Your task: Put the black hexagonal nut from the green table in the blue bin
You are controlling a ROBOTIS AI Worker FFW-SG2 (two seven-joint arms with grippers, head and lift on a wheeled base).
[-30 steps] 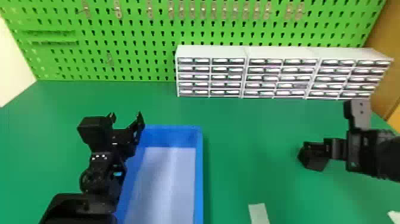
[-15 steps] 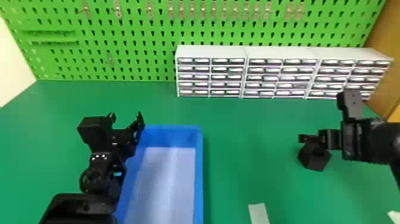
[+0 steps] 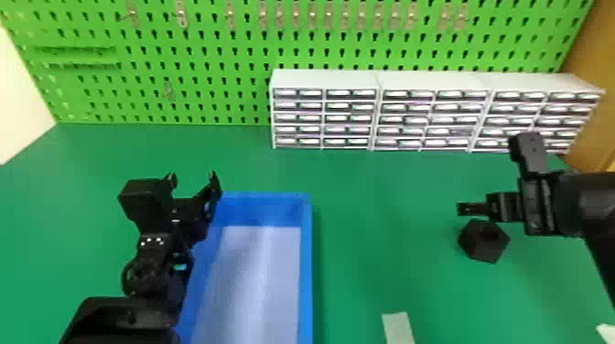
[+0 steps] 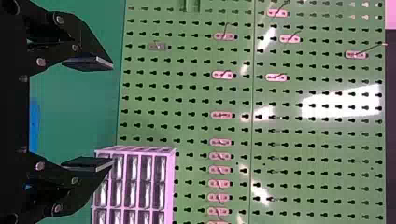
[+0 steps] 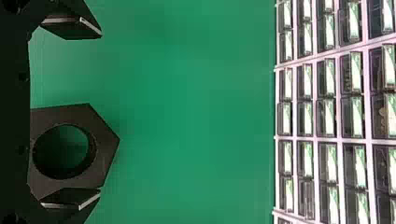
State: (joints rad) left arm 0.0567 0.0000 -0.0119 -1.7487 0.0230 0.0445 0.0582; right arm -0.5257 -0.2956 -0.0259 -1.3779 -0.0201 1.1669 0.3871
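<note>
Bright green perforated pegboard (image 3: 229, 45) rises behind the flat green table (image 3: 389, 206). Well to the right of the rectangular blue bin (image 3: 305, 265), the black hexagonal nut (image 3: 476, 249) lies on the tabletop, near the black two-fingered right gripper (image 3: 467, 209), jaws spread apart. The black two-fingered left gripper (image 3: 192, 182), also open and empty, is near the bin's far left corner.

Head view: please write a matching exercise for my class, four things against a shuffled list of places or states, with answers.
1. black hexagonal nut
2. bin
3. drawer units
4. left gripper

A. at the foot of the pegboard
B. fingers apart
C. cut off by the view's bottom edge
D. close to the right gripper

1-D, 2-C, 3-A, 4-B
</note>
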